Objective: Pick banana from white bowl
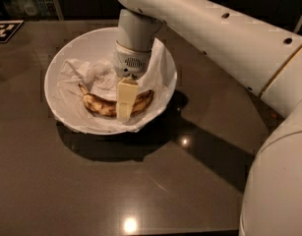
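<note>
The banana (99,104), yellow with brown spots, lies curved on the wrinkled white napkin (84,73) in the near half of the white bowl (91,33). The bowl stands on a dark table (67,181), left of middle. My gripper (125,107) reaches straight down into the bowl and sits at the banana's middle, covering part of it. The banana's stem end (82,88) points left and its other end (148,98) shows to the right of the gripper.
My white arm (224,38) comes in from the right and crosses above the bowl's far right rim. A black-and-white marker tag (4,31) lies at the table's far left corner. The table's near edge runs along the bottom.
</note>
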{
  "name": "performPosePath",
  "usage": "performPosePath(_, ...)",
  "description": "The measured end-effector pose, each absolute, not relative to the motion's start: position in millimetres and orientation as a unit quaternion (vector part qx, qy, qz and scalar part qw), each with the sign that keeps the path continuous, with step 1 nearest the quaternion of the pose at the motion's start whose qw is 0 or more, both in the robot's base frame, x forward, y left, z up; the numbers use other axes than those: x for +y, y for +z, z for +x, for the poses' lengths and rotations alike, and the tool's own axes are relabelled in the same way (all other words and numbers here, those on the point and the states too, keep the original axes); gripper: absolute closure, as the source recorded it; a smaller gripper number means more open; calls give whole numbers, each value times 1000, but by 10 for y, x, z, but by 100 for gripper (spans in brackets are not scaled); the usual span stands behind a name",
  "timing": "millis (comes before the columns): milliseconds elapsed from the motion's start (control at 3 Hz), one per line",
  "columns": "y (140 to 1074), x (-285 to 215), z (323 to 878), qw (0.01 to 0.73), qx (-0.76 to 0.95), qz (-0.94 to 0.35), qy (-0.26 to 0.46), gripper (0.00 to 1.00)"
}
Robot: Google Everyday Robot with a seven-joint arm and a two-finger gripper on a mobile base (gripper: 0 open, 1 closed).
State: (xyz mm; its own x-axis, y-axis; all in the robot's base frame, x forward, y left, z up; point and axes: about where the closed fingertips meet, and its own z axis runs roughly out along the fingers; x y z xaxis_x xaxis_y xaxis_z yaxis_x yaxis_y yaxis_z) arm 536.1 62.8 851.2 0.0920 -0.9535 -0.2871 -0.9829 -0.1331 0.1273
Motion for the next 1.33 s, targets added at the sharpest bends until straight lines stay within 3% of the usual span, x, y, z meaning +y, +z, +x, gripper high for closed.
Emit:
performPosePath(333, 8332, 617, 5391, 38, 652, -744, 143, 43)
performPosePath(1000, 8429, 583, 5366, 53, 653, -743, 140, 90)
performPosePath(1333, 8678, 450, 5106, 99, 642, -750, 128, 100)
